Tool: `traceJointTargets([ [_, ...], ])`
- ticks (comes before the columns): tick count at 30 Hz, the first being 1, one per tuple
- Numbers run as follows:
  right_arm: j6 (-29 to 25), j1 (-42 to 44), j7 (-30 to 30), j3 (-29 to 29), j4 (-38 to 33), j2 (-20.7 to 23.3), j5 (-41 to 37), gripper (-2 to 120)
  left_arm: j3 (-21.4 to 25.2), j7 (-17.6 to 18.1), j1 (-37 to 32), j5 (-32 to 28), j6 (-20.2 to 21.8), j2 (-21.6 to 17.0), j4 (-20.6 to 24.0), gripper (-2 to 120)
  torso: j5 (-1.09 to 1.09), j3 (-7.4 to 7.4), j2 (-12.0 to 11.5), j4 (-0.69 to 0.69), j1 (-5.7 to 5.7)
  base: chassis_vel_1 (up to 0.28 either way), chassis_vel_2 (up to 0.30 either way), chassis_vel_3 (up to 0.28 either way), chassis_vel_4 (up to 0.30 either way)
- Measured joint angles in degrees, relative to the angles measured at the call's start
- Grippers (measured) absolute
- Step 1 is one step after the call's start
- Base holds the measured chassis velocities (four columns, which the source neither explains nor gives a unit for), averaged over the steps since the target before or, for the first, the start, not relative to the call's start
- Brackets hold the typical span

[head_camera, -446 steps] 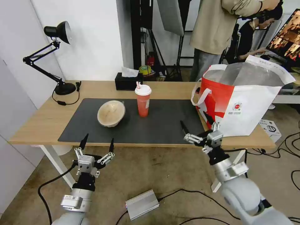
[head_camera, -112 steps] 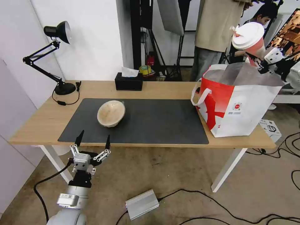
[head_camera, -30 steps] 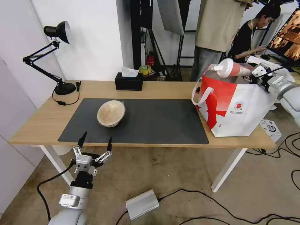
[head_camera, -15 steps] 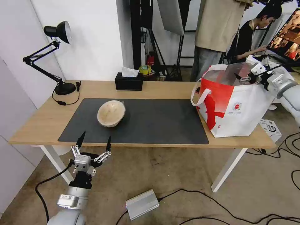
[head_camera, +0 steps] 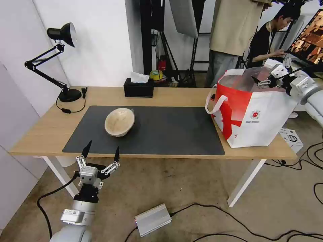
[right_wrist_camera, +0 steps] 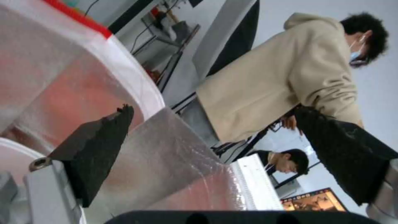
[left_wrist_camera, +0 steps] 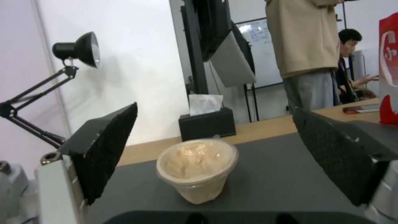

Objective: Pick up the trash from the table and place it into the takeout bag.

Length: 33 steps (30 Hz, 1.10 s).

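The right arm reaches in from the far right, its forearm sloping up and leftward so that the right hand (head_camera: 269, 73) sits at the open mouth of the takeout bag (head_camera: 255, 114), level with the rim. Its two dark fingers are spread wide with nothing between them; the right wrist view shows them apart against the silver foil lining (right_wrist_camera: 174, 161), pointing across the opening toward the far wall of the bag.

The left arm rises from below the near edge of the bench (head_camera: 40, 131), wrist roughly upright. The left hand (head_camera: 101, 153) hangs just short of that near edge, fingers parted in a wide V and holding nothing, tips aimed up and away toward the beige pulp bowl (head_camera: 119, 121).

The bowl lies on the left half of the dark grey mat (head_camera: 175, 131), upright so that its mouth faces up; in the left wrist view the bowl (left_wrist_camera: 197, 169) sits framed between the two open fingers with the mat under it.

The bag stands upright at the right end of the bench, partly on the mat's right edge, its mouth open upward and white strap handles (head_camera: 213, 101) drooping on its left side. A black tissue box (head_camera: 138, 88) rests at the far edge of the bench, behind the mat.
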<state>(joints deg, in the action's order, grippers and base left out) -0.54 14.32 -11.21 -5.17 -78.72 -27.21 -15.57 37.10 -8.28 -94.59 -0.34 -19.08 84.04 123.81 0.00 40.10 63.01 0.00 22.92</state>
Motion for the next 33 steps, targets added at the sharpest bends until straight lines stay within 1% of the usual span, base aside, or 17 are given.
traceJointTargets([
  [8, 1.58, 0.66, 1.54, 0.77, -4.67, 2.58, -3.34, 99, 0.1, 0.04, -0.17, -0.24, -0.02, -0.76, 0.46, 100, 0.0, 0.0, 0.01, 0.0, 0.0, 0.0, 0.0, 0.0, 0.0],
  [13, 3.3, 1.27, 3.17, 1.08, -9.16, 4.8, -7.23, 99, 0.65, 0.06, 0.24, -0.59, 0.03, -1.0, 0.69, 100, 0.0, 0.0, 0.0, -0.01, 0.0, 0.0, 0.0, 0.0, 0.0],
  [14, 3.3, 1.27, 3.17, 1.08, -9.16, 4.8, -7.23, 99, 0.65, 0.06, 0.24, -0.59, 0.03, -1.0, 0.69, 100, 0.0, 0.0, 0.0, -0.01, 0.0, 0.0, 0.0, 0.0, 0.0],
  [18, 4.46, 1.5, 4.73, 1.41, -11.76, 5.69, -9.79, 99, 0.76, 0.07, 0.16, -0.73, 0.11, -1.31, 1.02, 100, 0.0, 0.0, 0.0, 0.0, 0.0, 0.0, 0.0, 0.0, 0.0],
  [21, 5.25, 2.19, 7.4, 2.19, -15.25, 6.35, -12.84, 99, 0.79, 0.09, -0.21, -0.74, 0.14, -1.38, 1.51, 100, -0.01, 0.0, 0.01, 0.0, 0.0, 0.0, 0.0, 0.0, 0.0],
  [26, 6.38, 4.19, 10.5, 3.41, -19.87, 6.46, -16.85, 99, 1.12, 0.11, -0.72, -0.69, 0.15, -1.22, 2.14, 100, -0.01, 0.0, 0.01, 0.0, 0.0, 0.0, 0.0, 0.0, 0.0],
  [27, 6.38, 4.19, 10.5, 3.41, -19.87, 6.46, -16.85, 99, 1.12, 0.11, -0.72, -0.69, 0.15, -1.22, 2.14, 100, -0.01, 0.0, 0.01, 0.0, 0.0, 0.0, 0.0, 0.0, 0.0],
  [31, 6.98, 5.83, 13.79, 3.88, -23.38, 5.11, -19.8, 99, 1.62, 0.14, -1.19, -0.51, 0.21, -0.7, 3.05, 100, 0.0, 0.0, 0.01, 0.01, 0.0, 0.0, 0.0, 0.0, 0.0],
  [33, 7.0, 6.23, 14.24, 4.14, -23.86, 4.79, -19.99, 99, 1.69, 0.15, -1.21, -0.49, 0.25, -0.66, 3.22, 100, -0.01, 0.0, 0.01, 0.01, 0.0, 0.0, 0.0, 0.0, 0.0],
])
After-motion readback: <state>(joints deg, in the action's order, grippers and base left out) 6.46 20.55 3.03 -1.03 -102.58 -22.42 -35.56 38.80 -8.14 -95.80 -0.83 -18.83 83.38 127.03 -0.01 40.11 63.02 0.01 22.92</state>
